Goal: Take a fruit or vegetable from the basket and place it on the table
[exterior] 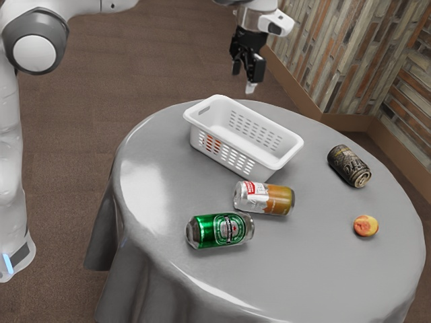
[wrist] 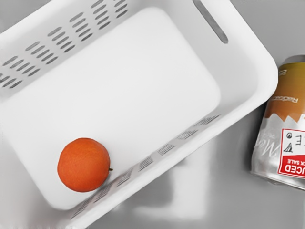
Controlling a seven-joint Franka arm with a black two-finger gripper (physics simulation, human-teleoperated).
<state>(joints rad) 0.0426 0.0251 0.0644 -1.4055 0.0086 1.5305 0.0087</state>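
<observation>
Gripper is held open, empty, over the basket, presumably so the orange near its wall can be straddled.

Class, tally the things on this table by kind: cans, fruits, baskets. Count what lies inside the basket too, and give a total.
Cans: 3 (green can, silver-and-orange can, dark can)
Fruits: 2 (orange, peach)
Baskets: 1 (white plastic basket)
Total: 6

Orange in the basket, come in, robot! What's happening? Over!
Pincer open, empty. Orange inside basket, not yet picked. Nothing on top; basket wall close beside it, might crowd pincer.
</observation>
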